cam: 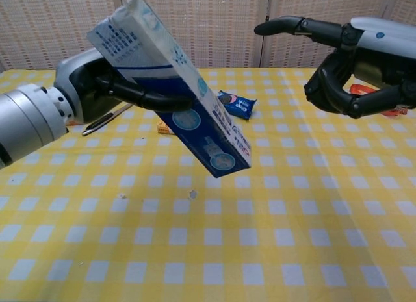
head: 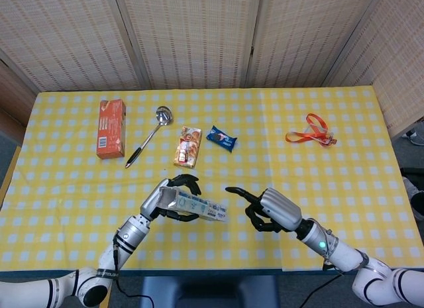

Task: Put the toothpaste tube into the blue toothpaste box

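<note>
My left hand [head: 161, 200] grips the blue toothpaste box [head: 197, 206] above the near middle of the table. In the chest view the box [cam: 174, 99] is tilted, its far end slanting down to the right, with the left hand [cam: 88, 94] wrapped around its upper part. My right hand [head: 269, 209] hovers just right of the box, apart from it. In the chest view the right hand [cam: 348, 71] has one finger stretched out toward the box and the others curled in on nothing. No toothpaste tube shows outside the box.
On the yellow checked tablecloth [head: 344, 182] lie an orange carton [head: 110, 128], a metal spoon [head: 149, 136], a snack packet [head: 188, 146], a blue biscuit pack [head: 220, 138] and an orange lanyard [head: 311, 132]. The near table edge runs just below both hands.
</note>
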